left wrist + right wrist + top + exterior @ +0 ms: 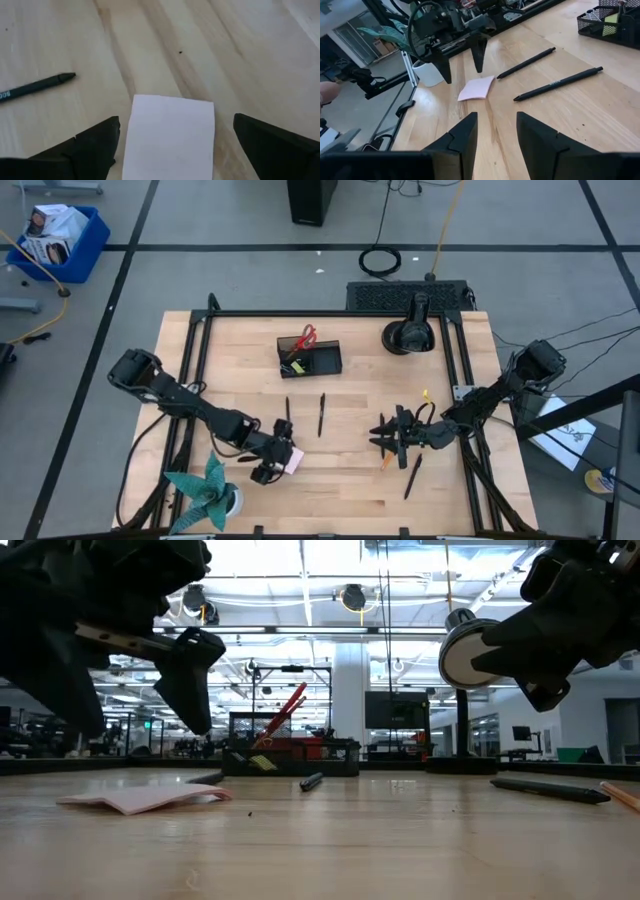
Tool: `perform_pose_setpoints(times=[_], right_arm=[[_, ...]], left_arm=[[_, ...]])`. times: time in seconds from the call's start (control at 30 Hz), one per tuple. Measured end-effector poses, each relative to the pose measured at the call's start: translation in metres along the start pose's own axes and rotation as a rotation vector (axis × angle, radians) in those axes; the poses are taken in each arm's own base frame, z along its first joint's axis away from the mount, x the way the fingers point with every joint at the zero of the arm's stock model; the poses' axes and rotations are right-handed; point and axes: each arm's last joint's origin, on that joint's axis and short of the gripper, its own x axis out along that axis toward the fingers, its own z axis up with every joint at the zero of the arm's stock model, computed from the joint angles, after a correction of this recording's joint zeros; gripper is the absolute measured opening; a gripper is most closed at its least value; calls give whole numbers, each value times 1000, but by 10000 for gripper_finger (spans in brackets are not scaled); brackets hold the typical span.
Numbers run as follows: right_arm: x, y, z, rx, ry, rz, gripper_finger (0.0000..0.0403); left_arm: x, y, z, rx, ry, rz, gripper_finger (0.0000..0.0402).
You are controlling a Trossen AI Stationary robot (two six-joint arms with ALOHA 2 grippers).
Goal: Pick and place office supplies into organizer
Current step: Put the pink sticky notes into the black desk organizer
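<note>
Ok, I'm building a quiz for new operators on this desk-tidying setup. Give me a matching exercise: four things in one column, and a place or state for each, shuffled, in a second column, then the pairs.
Things:
1. pink sticky-note pad
2. red-handled scissors
3. left gripper
4. teal paper plant

Places or states:
A. standing in the organizer
B. at the table's near left corner, in a white pot
C. lying flat on the table between open fingers
D. open, poised just above the table

Pairs: 1-C, 2-A, 3-D, 4-B
</note>
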Motion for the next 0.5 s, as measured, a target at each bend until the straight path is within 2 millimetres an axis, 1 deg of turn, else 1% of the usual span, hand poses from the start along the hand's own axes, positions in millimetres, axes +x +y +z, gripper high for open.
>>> perform_pose_setpoints(times=[0.1, 0.23, 0.37, 0.43, 0.5], right_arm=[[0, 0, 0, -3, 2, -1, 126], [0, -1, -1, -1, 9, -7, 126], [0, -1, -1, -5, 10, -11, 126], [0, -1, -1, -6, 10, -12, 126], [0, -1, -1, -3, 10, -13, 126]], left_arm=[[1, 7, -1, 23, 8, 2, 389], [2, 15, -1, -2, 7, -11, 393], [2, 15, -2, 10, 17, 9, 395], [3, 14, -2, 4, 1, -33, 395], [9, 10, -4, 10, -4, -53, 395]])
